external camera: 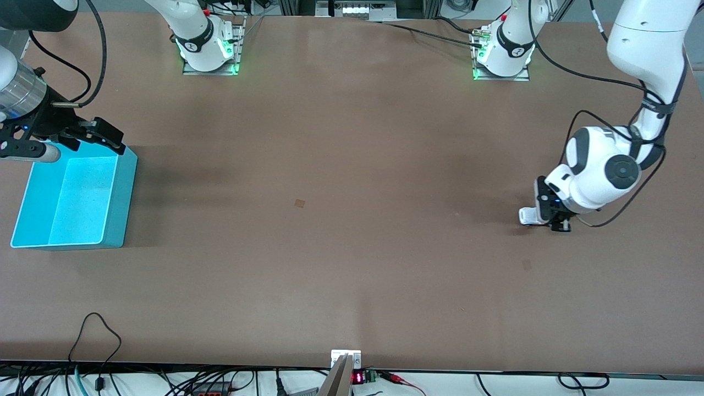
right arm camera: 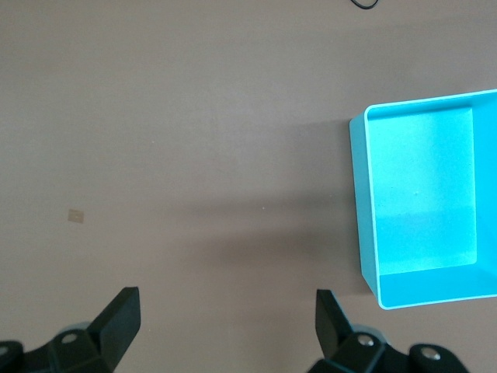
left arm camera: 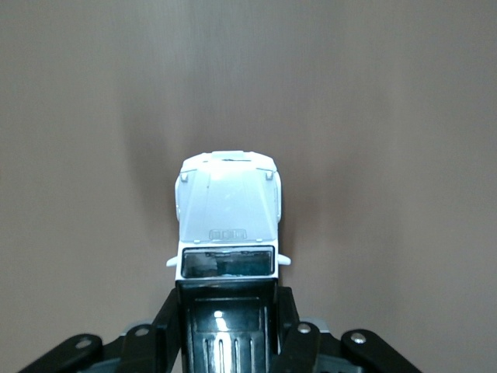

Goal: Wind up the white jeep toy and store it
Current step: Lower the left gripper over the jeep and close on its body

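The big brown table [external camera: 352, 220] is the largest thing here. At the right arm's end of it sits the blue bin [external camera: 33, 198], and it looks empty inside.

The right gripper [external camera: 71, 144] hangs high over the bare table beside the bin. Its fingers are spread wide apart and hold nothing. This arm seems to be waiting.

The left gripper [external camera: 542, 215] is down low at the left arm's end of the table, well apart from the bin. In the left wrist view its fingers [left arm camera: 291, 334] are pressed against the two sides of the black roof of the white toy car [left arm camera: 227, 225]. So it is squeezing the car. The car's white nose sticks out in front of the fingers. I cannot tell for sure if the wheels touch the table.

What could go wrong? The fingers grip only the back part of the car. If the arm pulls the car along the table to wind it, the car could twist or pop out. Then it might zoom away across the table. The bin is also a long way off, so the car could drop on the trip there if the grip is loose.
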`<state>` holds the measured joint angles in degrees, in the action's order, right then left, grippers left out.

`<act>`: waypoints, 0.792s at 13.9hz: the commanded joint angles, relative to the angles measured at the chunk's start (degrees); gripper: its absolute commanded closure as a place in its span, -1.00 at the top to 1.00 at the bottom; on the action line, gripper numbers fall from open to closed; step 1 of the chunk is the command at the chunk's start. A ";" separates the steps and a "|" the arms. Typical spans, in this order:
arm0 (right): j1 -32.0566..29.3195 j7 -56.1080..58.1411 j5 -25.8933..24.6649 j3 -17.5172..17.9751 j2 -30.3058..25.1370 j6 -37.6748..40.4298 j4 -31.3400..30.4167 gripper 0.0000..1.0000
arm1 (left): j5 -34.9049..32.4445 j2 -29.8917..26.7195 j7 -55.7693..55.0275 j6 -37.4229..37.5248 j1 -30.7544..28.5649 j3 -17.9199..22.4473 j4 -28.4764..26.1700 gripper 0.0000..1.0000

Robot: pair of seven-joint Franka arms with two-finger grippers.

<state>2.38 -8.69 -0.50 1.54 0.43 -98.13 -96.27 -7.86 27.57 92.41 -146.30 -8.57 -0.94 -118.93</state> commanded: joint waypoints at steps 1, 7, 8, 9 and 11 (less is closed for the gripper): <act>-0.09 -0.01 0.33 -0.04 -1.22 0.13 -1.11 1.00 | -0.75 4.42 4.00 0.31 -5.21 -0.21 2.38 -0.56; -0.09 0.08 0.33 0.04 -1.22 0.13 -1.11 1.00 | -0.75 6.18 14.28 -0.13 -12.69 -0.21 4.84 -0.56; -0.09 0.08 0.33 0.04 -1.22 0.22 -1.11 1.00 | -0.75 6.27 14.63 -0.13 -13.48 -0.21 4.85 -0.56; -0.09 0.08 0.33 0.04 -1.22 0.13 -1.11 1.00 | -0.75 6.27 14.64 -0.21 -14.18 -0.21 4.93 -0.56; -0.09 -0.01 0.33 0.04 -1.22 0.22 -1.11 1.00 | -0.75 6.35 14.72 -0.22 -14.36 -0.12 5.02 -0.57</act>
<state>2.37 -8.69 -0.50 1.53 0.43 -98.09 -96.27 -7.86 30.82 105.42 -146.66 -21.68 -0.92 -113.76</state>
